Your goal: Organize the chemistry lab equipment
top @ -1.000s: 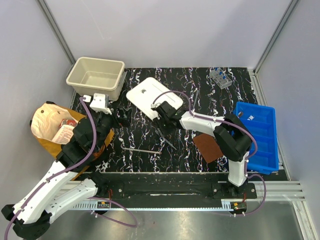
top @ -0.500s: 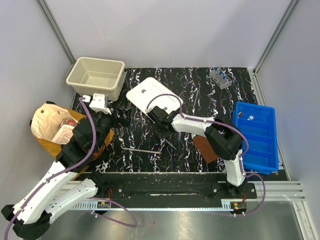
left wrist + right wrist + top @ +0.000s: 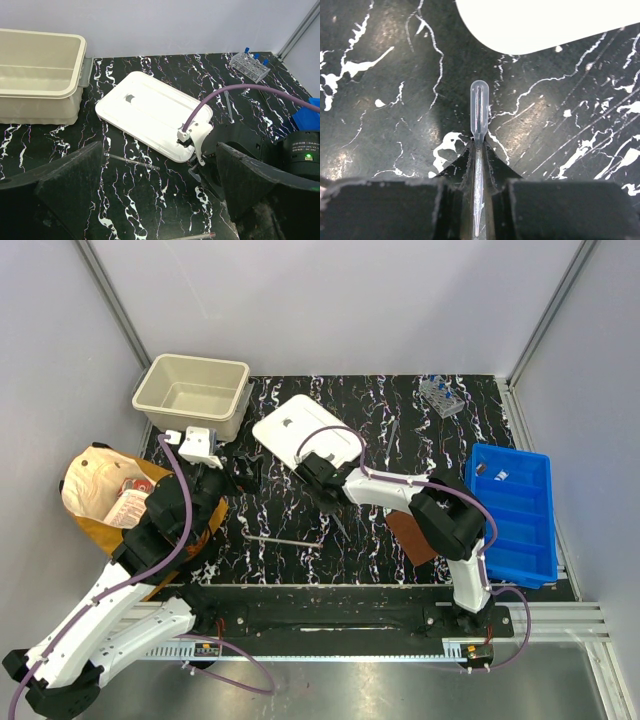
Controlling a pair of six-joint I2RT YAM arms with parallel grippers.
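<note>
Mid-worktop, right claw [image 3: 478, 175]: pinched nearly shut on the stem of a clear plastic pipette [image 3: 479, 107]. The pipette lies flat on the black marbled worktop [image 3: 380, 75], its bulb pointing at, but apart from, a flat white lid [image 3: 545, 20].
Left claw [image 3: 160, 200]: spread wide and empty, near the left edge.
Step in hand: probably lifting the pipette.
Doing it well: squeeze the stiff stem, not the soft bulb, and rise straight so the bulb clears the lid.
Right wrist view alone: shows the stem seated between the fingers.
Top and left wrist views: show a blue compartment tray [image 3: 520, 530] at the right edge, a small clear tube rack [image 3: 441, 395] in the far right corner, and a long silvery rod [image 3: 283, 540] by the near edge.
</note>
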